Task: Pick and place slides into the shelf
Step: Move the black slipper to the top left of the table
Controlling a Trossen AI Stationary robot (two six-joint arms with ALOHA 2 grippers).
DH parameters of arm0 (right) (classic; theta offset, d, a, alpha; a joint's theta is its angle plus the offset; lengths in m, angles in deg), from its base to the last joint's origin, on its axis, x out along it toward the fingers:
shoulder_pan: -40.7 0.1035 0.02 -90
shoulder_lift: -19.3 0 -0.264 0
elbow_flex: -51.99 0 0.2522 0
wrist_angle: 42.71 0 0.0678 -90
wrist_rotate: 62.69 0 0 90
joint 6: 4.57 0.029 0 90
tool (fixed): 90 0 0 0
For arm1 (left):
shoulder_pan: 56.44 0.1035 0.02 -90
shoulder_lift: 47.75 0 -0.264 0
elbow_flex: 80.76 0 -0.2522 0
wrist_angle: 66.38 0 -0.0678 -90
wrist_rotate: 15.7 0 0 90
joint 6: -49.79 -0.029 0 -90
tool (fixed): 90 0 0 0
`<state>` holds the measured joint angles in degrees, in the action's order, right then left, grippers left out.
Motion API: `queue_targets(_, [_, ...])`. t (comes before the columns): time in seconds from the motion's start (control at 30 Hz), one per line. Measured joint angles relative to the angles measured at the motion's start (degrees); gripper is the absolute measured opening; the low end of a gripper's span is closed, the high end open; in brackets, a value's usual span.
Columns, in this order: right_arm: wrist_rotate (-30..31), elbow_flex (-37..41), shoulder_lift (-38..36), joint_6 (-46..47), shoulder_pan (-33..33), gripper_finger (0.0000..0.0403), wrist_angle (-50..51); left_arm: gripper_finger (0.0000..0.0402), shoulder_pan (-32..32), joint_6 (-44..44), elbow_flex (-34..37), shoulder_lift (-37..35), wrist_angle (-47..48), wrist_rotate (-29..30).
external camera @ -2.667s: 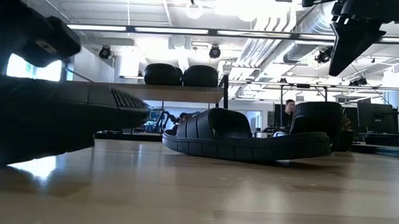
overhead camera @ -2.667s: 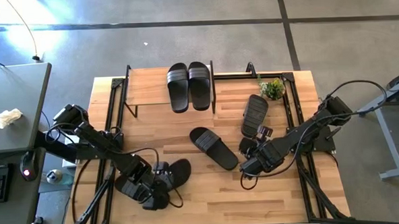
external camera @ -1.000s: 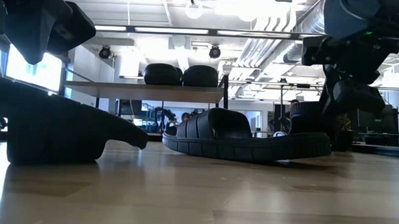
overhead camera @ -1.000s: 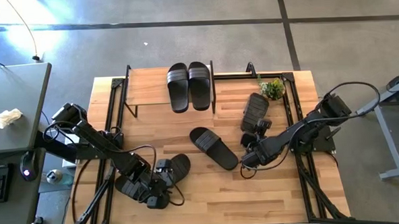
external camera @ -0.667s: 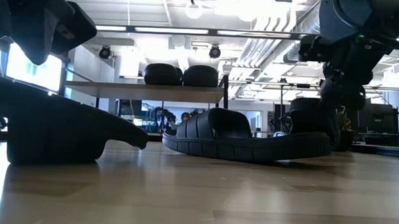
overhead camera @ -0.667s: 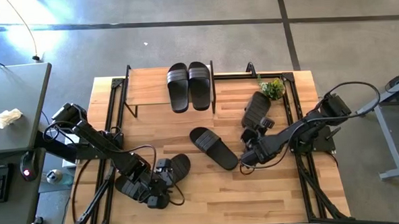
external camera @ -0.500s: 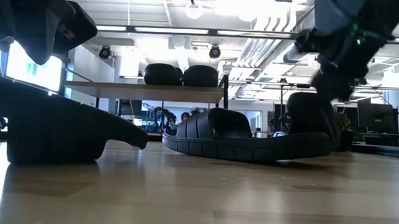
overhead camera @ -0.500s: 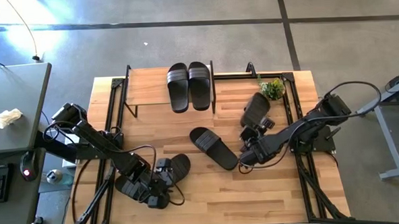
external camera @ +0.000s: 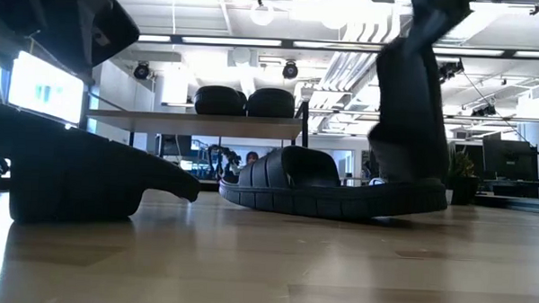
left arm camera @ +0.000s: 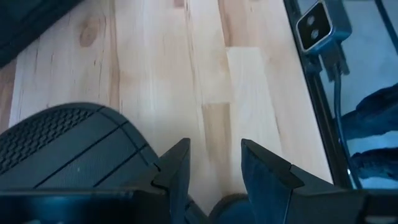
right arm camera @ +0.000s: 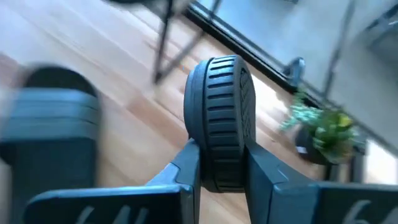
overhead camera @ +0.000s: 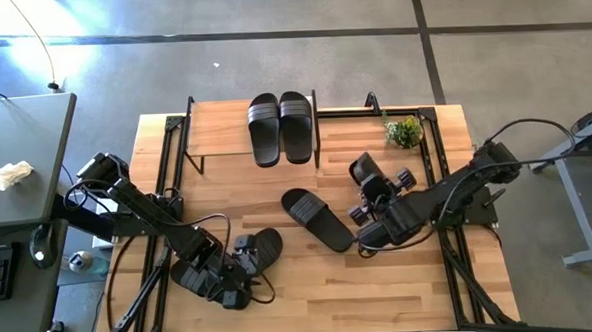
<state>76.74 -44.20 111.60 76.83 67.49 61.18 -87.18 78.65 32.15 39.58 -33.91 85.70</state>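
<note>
Two slides [overhead camera: 281, 127] sat side by side on the shelf [overhead camera: 217, 127], at the counter's [overhead camera: 312, 295] far edge. A third slide [overhead camera: 316, 218] lay flat on the counter near the middle. The right pincer [right arm camera: 221, 163] was pinching a fourth slide [right arm camera: 220, 129] by its edge, fingers [right arm camera: 186, 167] pressed on both sides, so the slide stood upright with its ridged sole showing; in the low view it hung on end [external camera: 411, 102], off the counter. It was held just right of the flat slide, with a small plant [overhead camera: 405, 131] beyond it near the far right corner. The left pincer [left arm camera: 212, 168] stood spread and gripping nothing, low over the near left part of the counter, just beside another slide [overhead camera: 260, 250] that lay there.
</note>
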Motion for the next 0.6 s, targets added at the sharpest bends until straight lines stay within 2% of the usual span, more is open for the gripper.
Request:
queue_targets(0.3, [1.8, -17.7, -0.5, -0.9, 2.3, 0.0049, 0.0, 0.0126, 0.0, -0.4, 0.0, 0.0, -5.5, 3.9])
queue_targets(0.5, [1.1, -28.7, -0.5, -5.3, 4.6, 0.0048, 0.0, 0.0126, 0.0, 2.2, 0.0, -0.6, -12.0, 13.3])
queue_targets(0.6, [3.5, -33.4, -0.5, -5.7, 7.3, 0.0048, -0.1, 0.0126, 0.5, 4.6, 0.0, -2.4, -13.4, 19.1])
